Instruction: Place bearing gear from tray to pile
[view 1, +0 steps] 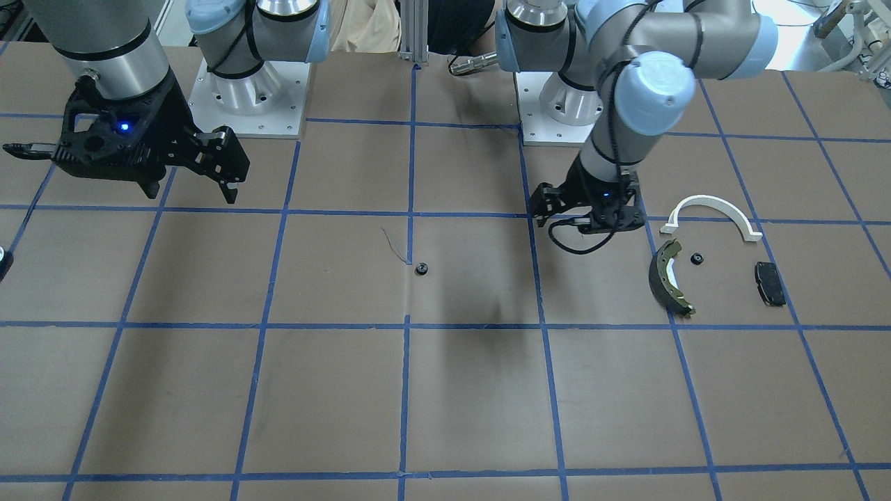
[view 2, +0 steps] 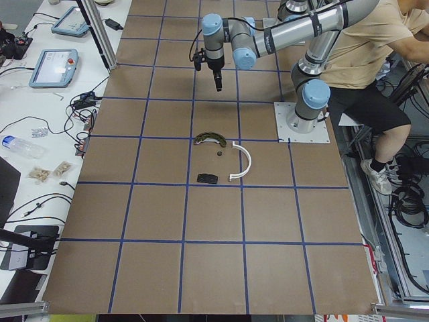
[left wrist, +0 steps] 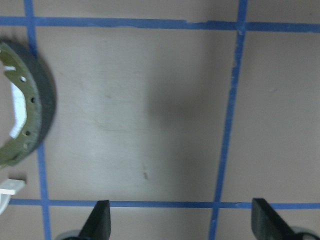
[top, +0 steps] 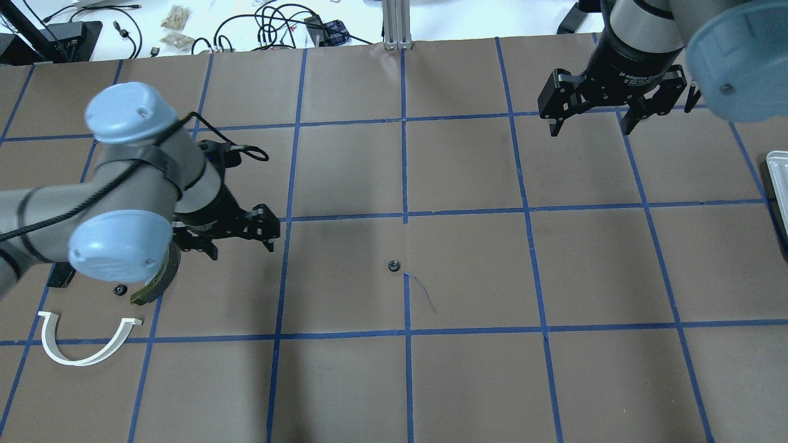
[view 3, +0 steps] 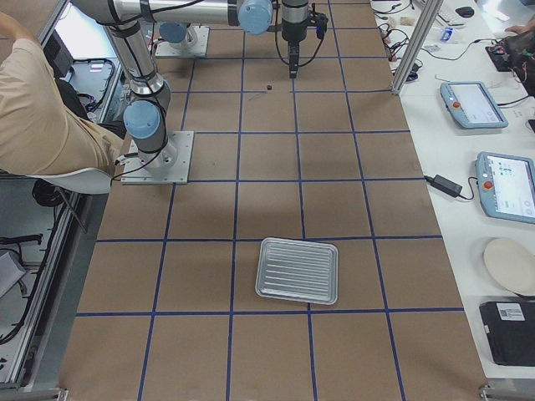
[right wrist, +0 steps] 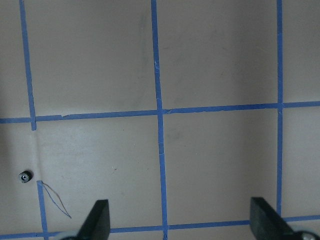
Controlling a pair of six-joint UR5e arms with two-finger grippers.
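Note:
One small black bearing gear (view 1: 421, 268) lies alone at the table's middle, also in the overhead view (top: 394, 266) and the right wrist view (right wrist: 24, 176). A second gear (view 1: 697, 259) lies in the pile, between the white half-ring arch (view 1: 711, 212), the dark brake shoe with olive edge (view 1: 668, 278) and the small black pad (view 1: 770, 283). My left gripper (top: 242, 249) is open and empty, well above bare tiles. My right gripper (top: 591, 128) is open and empty, high over the table, apart from the tray (view 3: 298, 270). The tray looks empty.
The tray's edge (top: 777, 184) shows at the overhead view's right border. A thin thread lies by the middle gear. An operator (view 2: 375, 60) sits behind the robot bases. Cables and tablets lie on the side bench (view 3: 476, 104).

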